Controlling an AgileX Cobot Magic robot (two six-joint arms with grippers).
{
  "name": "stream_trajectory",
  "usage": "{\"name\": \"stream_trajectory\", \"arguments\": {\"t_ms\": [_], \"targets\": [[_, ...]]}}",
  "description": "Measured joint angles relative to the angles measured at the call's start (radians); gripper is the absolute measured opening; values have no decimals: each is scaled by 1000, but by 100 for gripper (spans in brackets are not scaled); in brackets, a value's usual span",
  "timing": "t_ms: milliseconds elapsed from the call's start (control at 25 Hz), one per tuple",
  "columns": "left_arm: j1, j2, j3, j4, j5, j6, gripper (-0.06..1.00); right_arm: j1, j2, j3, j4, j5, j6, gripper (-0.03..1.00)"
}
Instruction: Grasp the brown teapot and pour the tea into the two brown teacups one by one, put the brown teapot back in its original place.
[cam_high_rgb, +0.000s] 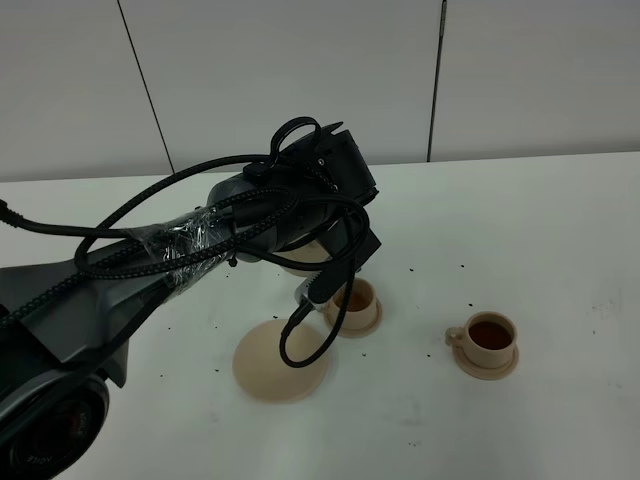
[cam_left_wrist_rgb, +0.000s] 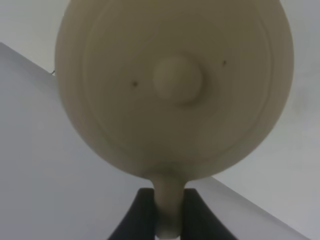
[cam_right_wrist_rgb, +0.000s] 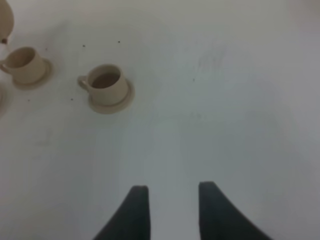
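Tan stoneware over a white table (cam_high_rgb: 560, 220): from the high camera, my left arm (cam_high_rgb: 190, 255) reaches across the middle and carries the brown teapot (cam_high_rgb: 303, 256), mostly hidden behind the wrist, just above and beside the near teacup (cam_high_rgb: 352, 304). That cup shows some dark liquid. The far teacup (cam_high_rgb: 489, 338), well apart to the right on its own small saucer, is plainly filled with dark tea. The wide saucer (cam_high_rgb: 262, 378), the pot's original place, lies bare near the near teacup. I judge that is why the pot is held close: the way back is short.

From the left wrist, my left gripper (cam_left_wrist_rgb: 167, 220) is clamped on the pot's loop handle (cam_left_wrist_rgb: 167, 200), a dark finger (cam_left_wrist_rgb: 142, 217) on each side, so the lid's knob (cam_left_wrist_rgb: 177, 80) faces the lens. Gripping at the handle lets a roll of the wrist tip the spout. The spout is out of sight here, and I cannot tell whether tea is running.

From the right wrist, my right gripper (cam_right_wrist_rgb: 170, 212) hangs over bare table, jaws apart with nothing between them, well clear of both cups and out of the pouring arm's way. An edge of the teapot shows above the near teacup. By my reading, the second pour is in hand or just done, and the return to the wide saucer is not yet made.
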Motion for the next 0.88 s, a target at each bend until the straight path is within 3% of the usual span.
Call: {"name": "stream_trajectory", "arguments": {"t_ms": [880], "targets": [[0,0,0,0,-48,-2,17,0,0,0,0,0,0,24]]}}
